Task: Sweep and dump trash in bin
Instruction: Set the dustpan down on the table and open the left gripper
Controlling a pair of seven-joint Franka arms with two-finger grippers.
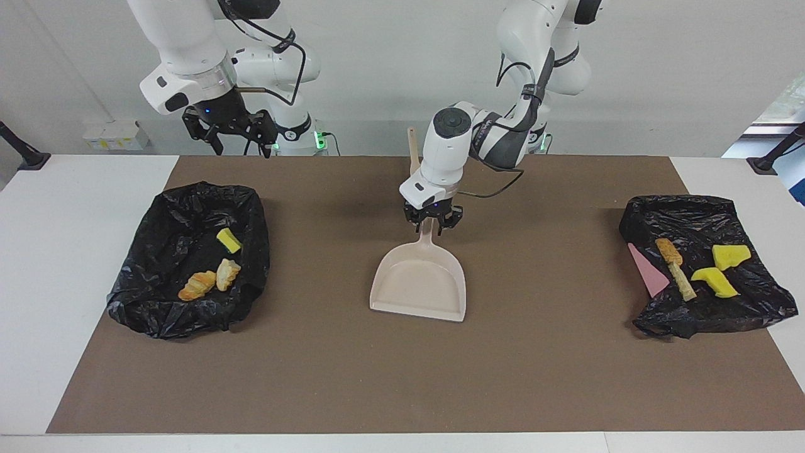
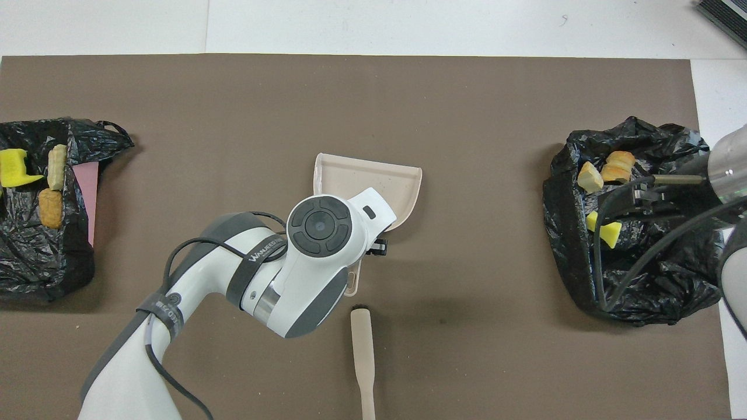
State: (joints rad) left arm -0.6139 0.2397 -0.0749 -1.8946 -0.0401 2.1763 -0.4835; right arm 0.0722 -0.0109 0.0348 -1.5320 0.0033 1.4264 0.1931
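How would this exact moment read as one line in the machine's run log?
left claw: at dustpan handle, dustpan flat on mat | right claw: open, raised over table edge near trash bag | brush: lying on mat

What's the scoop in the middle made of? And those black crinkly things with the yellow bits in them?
The dustpan looks like smooth pinkish-beige plastic: one moulded piece with thin raised walls and a dull sheen. The black bags look like thin plastic film, crumpled and shiny on the creases. The yellow pieces are probably sponge foam, matte and blocky.
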